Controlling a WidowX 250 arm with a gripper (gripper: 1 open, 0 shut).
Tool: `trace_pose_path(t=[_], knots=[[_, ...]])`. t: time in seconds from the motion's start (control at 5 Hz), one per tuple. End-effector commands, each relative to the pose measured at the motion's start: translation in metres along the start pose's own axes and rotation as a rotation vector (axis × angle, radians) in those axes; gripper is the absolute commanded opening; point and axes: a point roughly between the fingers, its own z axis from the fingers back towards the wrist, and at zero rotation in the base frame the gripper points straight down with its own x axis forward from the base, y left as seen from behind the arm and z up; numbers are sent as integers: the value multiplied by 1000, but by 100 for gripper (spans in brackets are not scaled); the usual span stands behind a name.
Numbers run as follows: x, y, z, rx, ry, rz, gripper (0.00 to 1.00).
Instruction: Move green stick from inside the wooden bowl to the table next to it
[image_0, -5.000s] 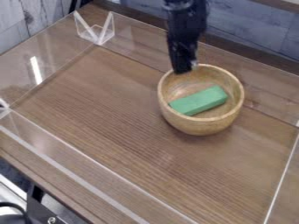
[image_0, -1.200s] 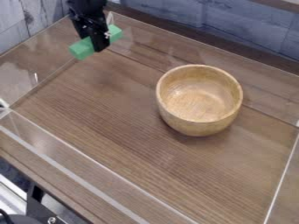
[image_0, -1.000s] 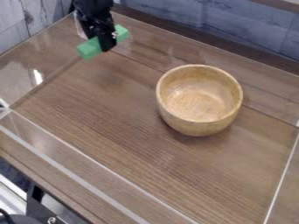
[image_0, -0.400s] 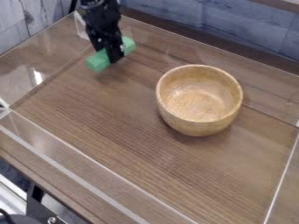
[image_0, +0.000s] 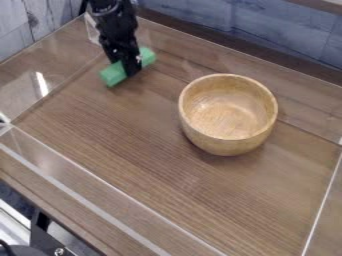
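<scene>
Green stick (image_0: 126, 68) sits low at the table (image_0: 147, 160), clamped across its middle by the claw (image_0: 122, 63), left of the wooden bowl (image_0: 229, 112) and clear of it. Bowl is empty. Grip likely kept until the stick rests flat, so it won't tumble.

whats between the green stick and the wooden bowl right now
Nothing. In the camera view only bare table shows between the green stick, which the claw grips at upper left, and the empty wooden bowl.
</scene>
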Motion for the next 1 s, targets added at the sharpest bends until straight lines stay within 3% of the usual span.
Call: trace_pose_path(t=[0.0,0.2,0.4,0.6,0.8], knots=[[19,12,34,29,-62,-8,100],[26,15,38,9,-60,-32,100],[27,21,48,14,-61,22,100],[24,28,47,25,-42,68,100],[22,26,33,27,-19,62,100]])
